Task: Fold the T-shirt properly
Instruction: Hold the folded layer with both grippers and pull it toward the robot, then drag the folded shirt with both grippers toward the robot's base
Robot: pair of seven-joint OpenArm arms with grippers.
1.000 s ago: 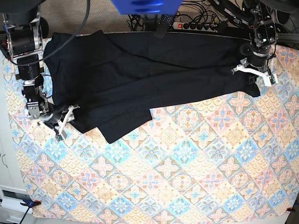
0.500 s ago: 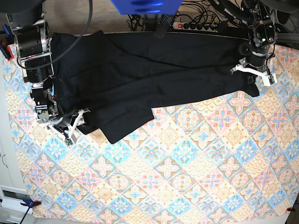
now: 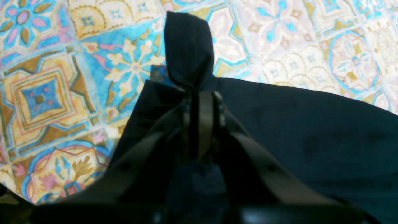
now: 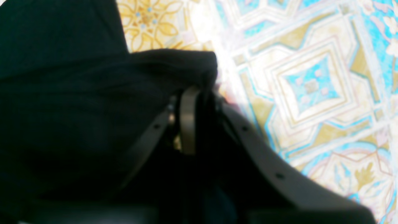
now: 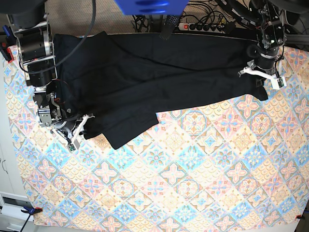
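Note:
The black T-shirt [image 5: 154,77] lies spread across the far half of the table, with one flap reaching down to the left. In the base view my left gripper [image 5: 261,81] sits at the shirt's right end. The left wrist view shows that gripper [image 3: 200,93] shut on the T-shirt [image 3: 311,130], with a tuft of cloth poking out past the tips. At the shirt's lower left edge my right gripper [image 5: 81,124] rests low on the table. Its jaws [image 4: 199,93] stand close together on a bunched edge of the T-shirt [image 4: 62,109].
A pastel patterned tablecloth [image 5: 193,183] covers the table. A power strip [image 5: 203,26] and cables lie past the far edge, beside a blue object [image 5: 149,6]. A small clamp [image 5: 33,210] holds the cloth at the near left corner.
My right arm has moved right onto the shirt's lower left edge and its jaws have closed on the cloth. The left arm has stayed still, shut on the right end.

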